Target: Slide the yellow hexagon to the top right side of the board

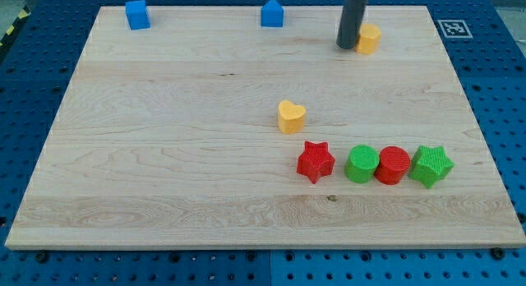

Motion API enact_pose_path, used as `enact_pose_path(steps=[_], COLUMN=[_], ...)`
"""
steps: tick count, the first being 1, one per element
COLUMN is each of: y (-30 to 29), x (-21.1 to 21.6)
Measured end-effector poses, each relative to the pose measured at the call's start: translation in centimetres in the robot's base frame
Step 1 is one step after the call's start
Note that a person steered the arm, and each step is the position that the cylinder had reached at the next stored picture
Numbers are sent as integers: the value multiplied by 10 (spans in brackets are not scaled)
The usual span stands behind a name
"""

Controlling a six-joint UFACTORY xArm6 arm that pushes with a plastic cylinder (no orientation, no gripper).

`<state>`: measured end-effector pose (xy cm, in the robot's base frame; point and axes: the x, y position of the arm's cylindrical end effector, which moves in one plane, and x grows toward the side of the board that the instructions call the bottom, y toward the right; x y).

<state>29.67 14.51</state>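
Note:
The yellow hexagon [369, 39] lies near the view's top right on the wooden board [164, 154]. My tip [348, 46] rests on the board right against the hexagon's left side, touching or nearly touching it. The dark rod rises from there out of the view's top. A yellow heart [291, 117] lies near the board's middle, well below the tip.
Two blue blocks sit at the view's top edge, one at the left [137, 15] and one at the centre [272, 13]. A row at the lower right holds a red star [316, 161], green cylinder [362, 164], red cylinder [393, 165] and green star [431, 165].

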Motion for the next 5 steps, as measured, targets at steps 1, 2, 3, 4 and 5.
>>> enact_pose_path(steps=[1, 2, 3, 4, 5], y=[27, 39, 46, 64, 74], x=[7, 7, 17, 44, 41])
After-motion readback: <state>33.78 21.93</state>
